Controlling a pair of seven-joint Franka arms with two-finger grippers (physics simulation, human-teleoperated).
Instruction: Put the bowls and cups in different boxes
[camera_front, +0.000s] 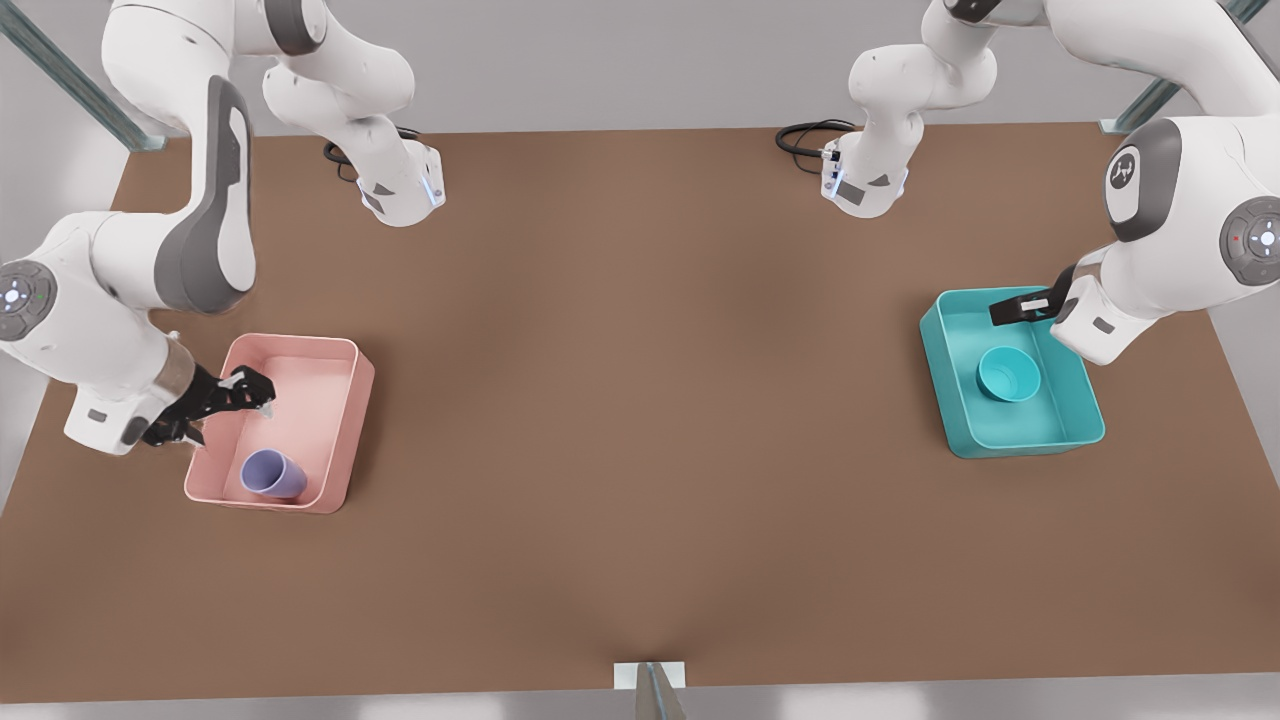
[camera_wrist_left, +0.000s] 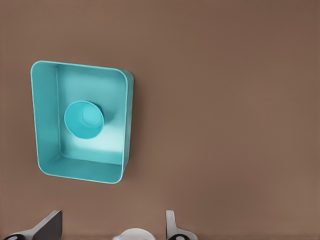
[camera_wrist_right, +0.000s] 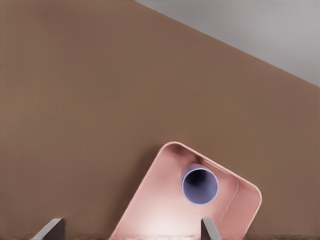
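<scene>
In the front view, a flat matte brown counter (camera_front: 640, 400) is seen from above, backed by a plain grey wall with slanted metal struts in the far corners. Two glossy white arms with grey joint covers are mounted at the far edge, each with a black cable at its base. Toward the front view's left, a pale pink box (camera_front: 345, 440), smooth plastic with rounded corners, is set on the counter, and the lavender cup (camera_front: 272, 474), tapered and handleless, is seen standing upright in its near part. The right gripper (camera_front: 255, 390) is held over the box's far-left part, apart from the cup; its dark fingers are spread and nothing is held. Toward the front view's right, a teal box (camera_front: 955, 420) of the same shape holds the teal bowl (camera_front: 1008, 374), round and shallow, near its middle. The left gripper (camera_front: 1020, 308) hangs over the far rim.

In the left wrist view, the teal box (camera_wrist_left: 45, 165) and bowl (camera_wrist_left: 84, 119) are shown from overhead, and the fingers (camera_wrist_left: 47, 227) are seen wide apart and empty.

In the right wrist view, the cup (camera_wrist_right: 200, 185) is looked into, its dark hollow showing inside the pink box (camera_wrist_right: 150, 200), and a strip of grey wall is seen beyond the counter.
</scene>
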